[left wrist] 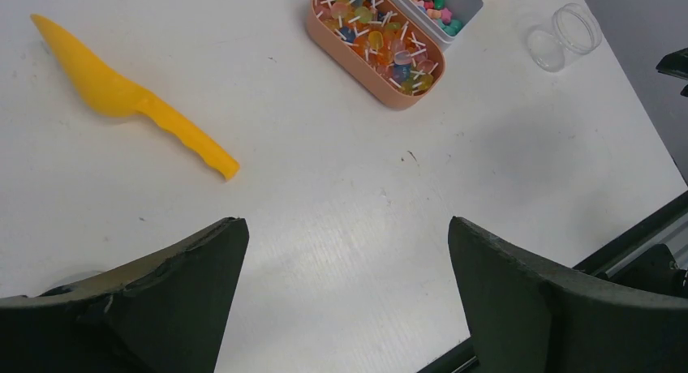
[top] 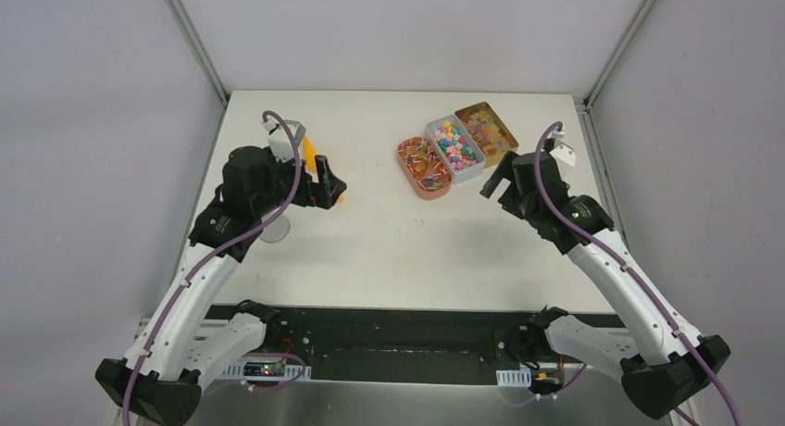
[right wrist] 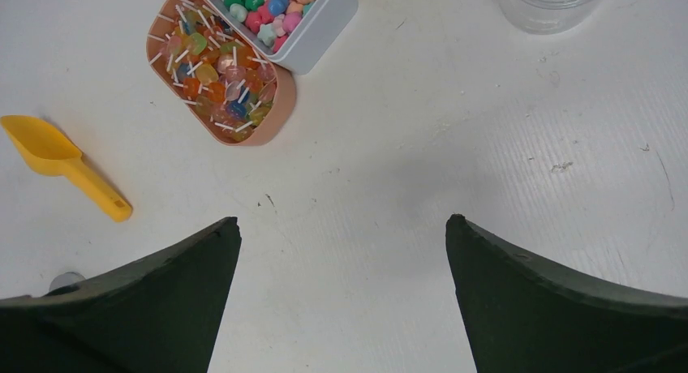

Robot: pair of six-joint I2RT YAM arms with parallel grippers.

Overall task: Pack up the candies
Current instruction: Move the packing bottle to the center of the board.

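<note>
The candies point(top: 454, 146) are small pastel sweets in a white rectangular tray at the table's back right; they also show in the left wrist view point(left wrist: 434, 4) and the right wrist view point(right wrist: 272, 8). A yellow scoop point(top: 309, 152) lies on the table, partly under my left gripper point(top: 326, 181); it also shows in the left wrist view point(left wrist: 122, 93) and the right wrist view point(right wrist: 57, 156). My left gripper point(left wrist: 345, 224) is open and empty above the table. My right gripper point(top: 496, 178) is open and empty just right of the trays, over bare table point(right wrist: 341, 220).
A pink oval tray of lollipops point(top: 423, 169) touches the white tray's left side, and a gold tin point(top: 487, 128) lies on its right. A clear jar point(left wrist: 545, 49) stands near the right edge. A clear cup point(top: 276, 230) stands by the left arm.
</note>
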